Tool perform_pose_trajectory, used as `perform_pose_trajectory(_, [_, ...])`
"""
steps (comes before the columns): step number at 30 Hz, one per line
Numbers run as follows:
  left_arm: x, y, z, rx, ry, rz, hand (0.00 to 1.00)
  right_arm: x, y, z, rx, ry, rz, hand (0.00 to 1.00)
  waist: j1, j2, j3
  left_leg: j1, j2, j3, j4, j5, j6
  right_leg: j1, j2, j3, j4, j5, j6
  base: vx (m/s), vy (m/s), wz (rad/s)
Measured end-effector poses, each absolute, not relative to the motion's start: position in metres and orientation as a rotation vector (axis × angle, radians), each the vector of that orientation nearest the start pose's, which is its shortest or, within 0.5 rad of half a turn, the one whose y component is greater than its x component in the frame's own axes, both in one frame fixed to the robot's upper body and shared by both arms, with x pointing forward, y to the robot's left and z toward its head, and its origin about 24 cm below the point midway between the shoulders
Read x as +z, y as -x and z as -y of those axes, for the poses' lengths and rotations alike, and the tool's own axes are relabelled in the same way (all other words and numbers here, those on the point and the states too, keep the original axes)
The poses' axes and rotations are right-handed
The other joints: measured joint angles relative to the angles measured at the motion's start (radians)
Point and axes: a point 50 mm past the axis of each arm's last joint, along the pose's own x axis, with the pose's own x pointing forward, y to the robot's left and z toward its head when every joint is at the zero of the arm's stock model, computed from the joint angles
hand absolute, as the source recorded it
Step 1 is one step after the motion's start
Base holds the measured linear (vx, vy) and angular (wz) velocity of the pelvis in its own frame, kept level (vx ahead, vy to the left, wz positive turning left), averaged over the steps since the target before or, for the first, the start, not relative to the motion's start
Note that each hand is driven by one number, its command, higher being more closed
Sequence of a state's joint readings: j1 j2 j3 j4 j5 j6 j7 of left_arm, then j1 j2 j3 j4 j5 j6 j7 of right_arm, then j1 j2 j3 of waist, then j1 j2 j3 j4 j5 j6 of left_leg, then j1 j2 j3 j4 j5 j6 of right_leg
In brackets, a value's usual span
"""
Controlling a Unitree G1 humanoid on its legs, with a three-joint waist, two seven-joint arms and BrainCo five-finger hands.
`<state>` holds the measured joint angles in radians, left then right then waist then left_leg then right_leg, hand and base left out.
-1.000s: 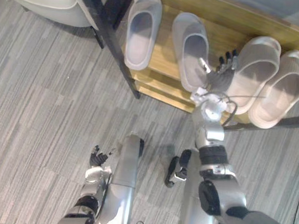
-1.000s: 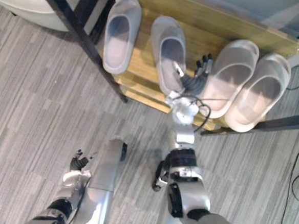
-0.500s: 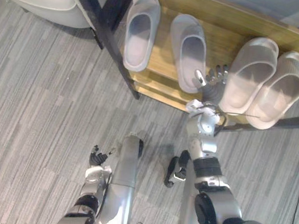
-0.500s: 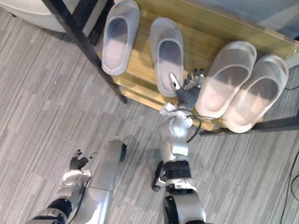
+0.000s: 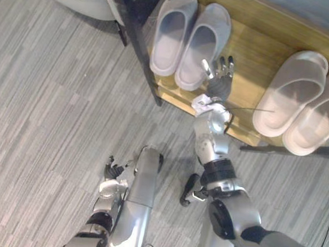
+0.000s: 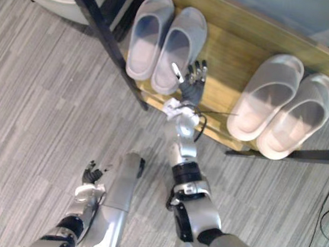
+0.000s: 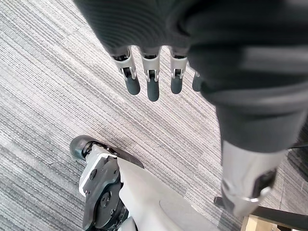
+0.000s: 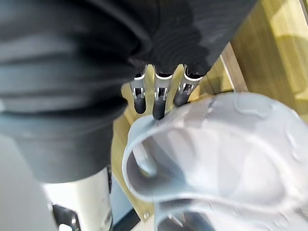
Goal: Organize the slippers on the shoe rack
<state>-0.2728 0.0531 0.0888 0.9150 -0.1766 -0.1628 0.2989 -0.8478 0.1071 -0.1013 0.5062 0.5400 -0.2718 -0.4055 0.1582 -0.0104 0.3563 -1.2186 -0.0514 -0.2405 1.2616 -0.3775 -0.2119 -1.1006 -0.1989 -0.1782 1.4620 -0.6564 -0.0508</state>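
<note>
Left eye view, shelf: wooden shelf (image 5: 254,53) in a black frame (image 5: 137,39), standing on a grey carpet floor (image 5: 51,121).
Left eye view, grey pair: one grey slipper (image 5: 203,44) lies tight against its mate (image 5: 172,33) by the frame, toes pointing the same way. This pair looks sorted.
Left eye view, pale pair: two pale slippers (image 5: 291,93) sit side by side at the shelf's other end, well apart from the grey ones and angled a little.
Left eye view, right hand: right hand (image 5: 218,76) is at the grey slipper's outer side near the heel, fingers straight and spread, clasping nothing. I judge it is placed there to keep that slipper square against its mate.
Right eye view, left hand: left hand (image 6: 90,172) hangs low over the floor, away from the shelf.
Left wrist view, left hand: fingers (image 7: 152,89) relaxed and apart, nothing between them; carpet beyond.
Right wrist view, fingers: straight fingers (image 8: 158,103) reach the grey slipper's rim; whether they press it or just clear it I cannot tell.
Right wrist view, slipper look: thick rounded rim, smooth matte grey, a hollow under a broad strap. It looks like soft foam, so probably light and easy to slide.
</note>
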Motion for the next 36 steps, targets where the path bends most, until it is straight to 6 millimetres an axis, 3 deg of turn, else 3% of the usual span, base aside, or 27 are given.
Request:
perform_pose_trajectory(11, [-0.073,-0.258,-0.182,0.392,0.064,-0.495,0.0,0.202,-0.383,0.109,-0.2,-0.751,0.37,0.0,0.004,0.006,0.003,-0.016,-0.002,-0.013,-0.018,0.022,-0.013,-0.019,-0.006,-0.015,0.002,0.001,-0.005,-0.01,-0.014,0.04])
perform_pose_trajectory(15, [-0.073,-0.257,-0.183,0.395,0.072,-0.496,0.0,0.203,-0.384,0.111,-0.191,-0.677,0.372,0.0,-0.001,0.006,0.004,-0.006,0.008,-0.005,-0.017,0.023,-0.013,-0.01,-0.004,-0.01,0.0,0.007,-0.014,0.01,0.006,-0.03])
perform_pose_trajectory(18, [-0.074,-0.255,-0.185,0.399,0.076,-0.5,0.0,0.192,-0.378,0.111,-0.183,-0.579,0.369,0.0,-0.007,0.008,0.008,0.05,0.029,0.008,-0.03,0.022,-0.012,0.051,0.007,-0.01,-0.027,0.009,-0.007,0.02,0.002,-0.11])
perform_pose_trajectory(23, [-0.086,-0.237,-0.195,0.429,0.078,-0.543,0.0,0.164,-0.355,0.114,-0.176,-0.468,0.369,0.0,-0.033,0.004,0.012,0.207,0.064,0.043,-0.131,0.031,0.005,0.192,0.029,0.005,-0.137,0.035,0.016,0.04,-0.007,-0.16])
perform_pose_trajectory(27, [-0.09,-0.23,-0.2,0.435,0.075,-0.557,0.0,0.135,-0.323,0.122,-0.177,-0.349,0.359,0.0,-0.054,-0.005,0.01,0.356,0.094,0.076,-0.227,0.038,0.019,0.329,0.052,0.018,-0.246,0.068,0.027,0.06,0.018,-0.25])
perform_pose_trajectory(30, [-0.095,-0.224,-0.188,0.338,0.038,-0.576,0.0,0.117,-0.298,0.121,-0.142,-0.266,0.35,0.0,-0.069,-0.014,0.004,0.486,0.113,0.12,-0.324,0.048,0.038,0.438,0.059,0.034,-0.347,0.106,0.018,0.1,0.057,-0.31])
perform_pose_trajectory(32, [-0.104,-0.21,-0.184,0.281,-0.005,-0.616,0.0,0.095,-0.276,0.12,-0.113,-0.211,0.298,0.0,-0.09,-0.029,-0.04,0.592,0.127,0.158,-0.44,0.075,0.053,0.531,0.062,0.046,-0.46,0.142,0.031,0.12,0.044,-0.2])
perform_pose_trajectory(36, [-0.116,-0.191,-0.171,0.2,-0.04,-0.676,0.0,0.064,-0.242,0.131,-0.101,-0.109,0.197,0.0,-0.103,-0.039,-0.101,0.751,0.134,0.212,-0.599,0.112,0.079,0.679,0.065,0.058,-0.629,0.199,0.059,0.18,0.088,-0.14])
